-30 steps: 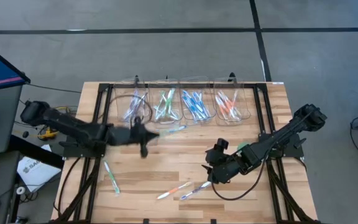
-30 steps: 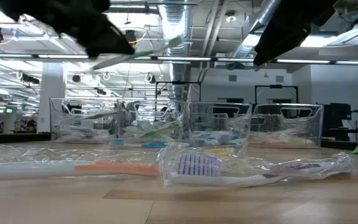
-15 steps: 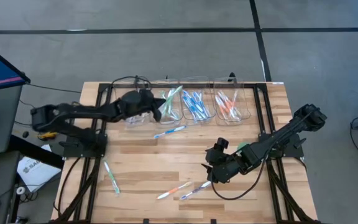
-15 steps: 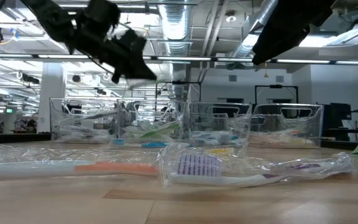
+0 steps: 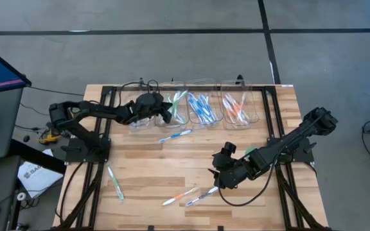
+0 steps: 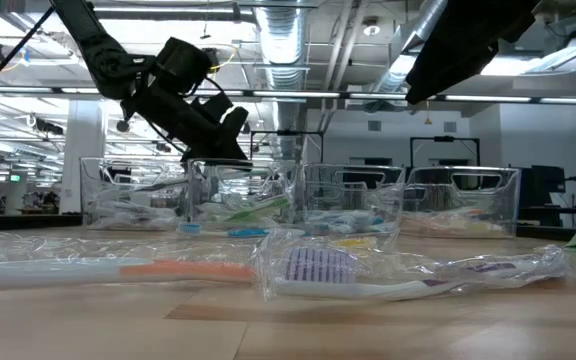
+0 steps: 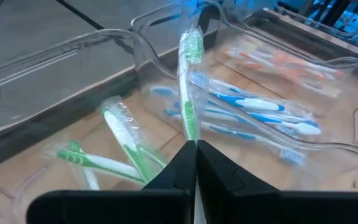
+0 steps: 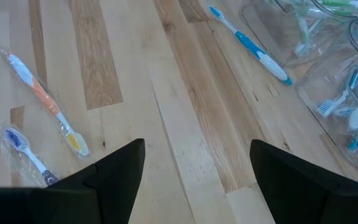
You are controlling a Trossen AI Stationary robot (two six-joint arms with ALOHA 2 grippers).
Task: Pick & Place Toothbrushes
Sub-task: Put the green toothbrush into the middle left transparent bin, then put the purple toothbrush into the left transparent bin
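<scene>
Toothbrushes lie in two groups: sorted by colour in a row of clear bins (image 5: 191, 83) at the table's far edge, and loose on the table (image 5: 262, 205). The left gripper (image 5: 167, 110) hovers over the bin of green brushes (image 7: 114, 158) with its fingers pressed together on a green toothbrush (image 7: 189, 81). The brush's long axis runs straight out from the fingertips, head farthest from the wrist, reaching across toward the neighbouring bin of blue brushes (image 7: 253, 115). Judgement: release here calls for the shaft to clear the shared wall so it drops on the green side.

The right gripper (image 5: 218, 181) waits low over the table's front half, fingers spread and empty. Loose brushes nearest it are an orange one (image 8: 45, 102) and a purple one (image 8: 25, 149); a blue one (image 5: 175, 135) lies just before the bins, and another green one (image 5: 114, 182) lies on the left arm's side
</scene>
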